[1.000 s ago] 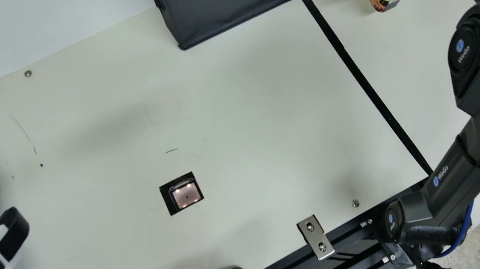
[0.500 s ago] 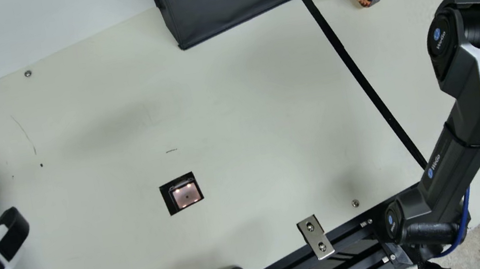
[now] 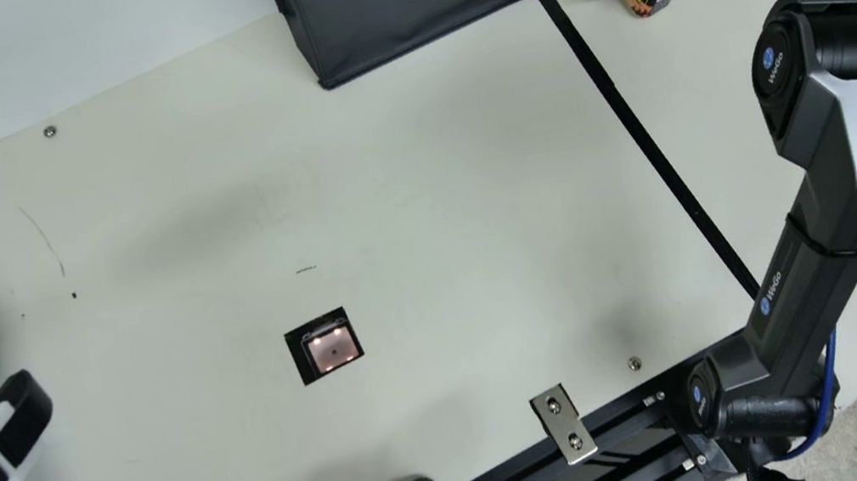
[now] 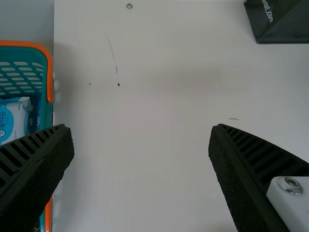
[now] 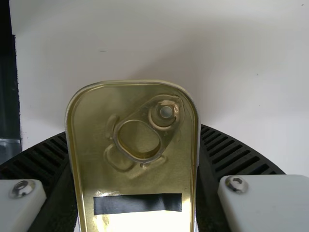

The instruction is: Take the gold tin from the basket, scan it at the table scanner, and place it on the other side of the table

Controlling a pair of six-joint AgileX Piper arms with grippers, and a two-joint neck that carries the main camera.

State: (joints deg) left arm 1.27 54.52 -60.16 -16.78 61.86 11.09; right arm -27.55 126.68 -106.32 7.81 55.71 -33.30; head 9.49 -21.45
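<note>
Now the tin (image 5: 135,181) is at the far right, past the black line (image 3: 680,183), held tight by the right gripper (image 5: 131,145). It has moved a bit left, so maybe it goes down soon. The left gripper's (image 4: 140,137) fingers are wide apart near the basket (image 4: 49,72).

Shiny gold metal tin (image 5: 91,179) w/ matt tape (image 5: 137,204).
</note>
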